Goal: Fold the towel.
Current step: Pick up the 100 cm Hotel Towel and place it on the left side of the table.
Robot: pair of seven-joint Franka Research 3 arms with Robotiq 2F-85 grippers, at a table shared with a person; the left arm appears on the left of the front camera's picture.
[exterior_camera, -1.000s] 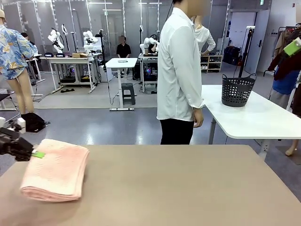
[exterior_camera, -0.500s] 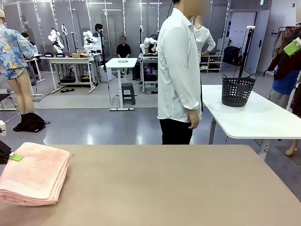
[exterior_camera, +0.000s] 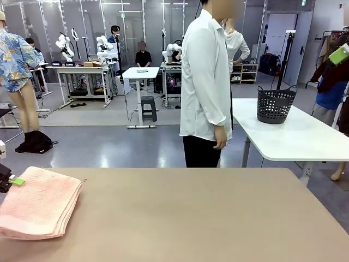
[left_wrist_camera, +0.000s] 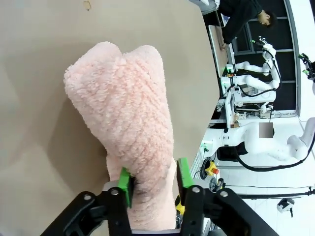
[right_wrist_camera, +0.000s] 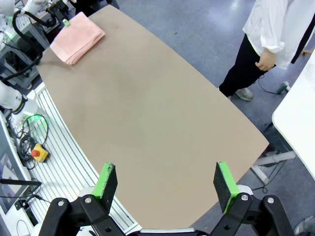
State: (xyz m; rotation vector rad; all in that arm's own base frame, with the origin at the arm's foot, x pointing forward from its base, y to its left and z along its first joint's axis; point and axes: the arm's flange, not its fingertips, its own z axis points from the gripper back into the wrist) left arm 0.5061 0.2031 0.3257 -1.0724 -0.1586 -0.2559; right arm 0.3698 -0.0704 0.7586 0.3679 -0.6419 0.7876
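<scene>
My left gripper [left_wrist_camera: 153, 183] is clamped on the folded towel [exterior_camera: 38, 203] at the table's [exterior_camera: 207, 218] left edge; wrist cam confirms the grasp. Right gripper [right_wrist_camera: 166, 183] hangs wide open above.

The front view's left edge cuts off most of the left end effector [exterior_camera: 6, 182] and the near corner of the folded towel [exterior_camera: 38, 202] beside it, hiding the grip.
</scene>
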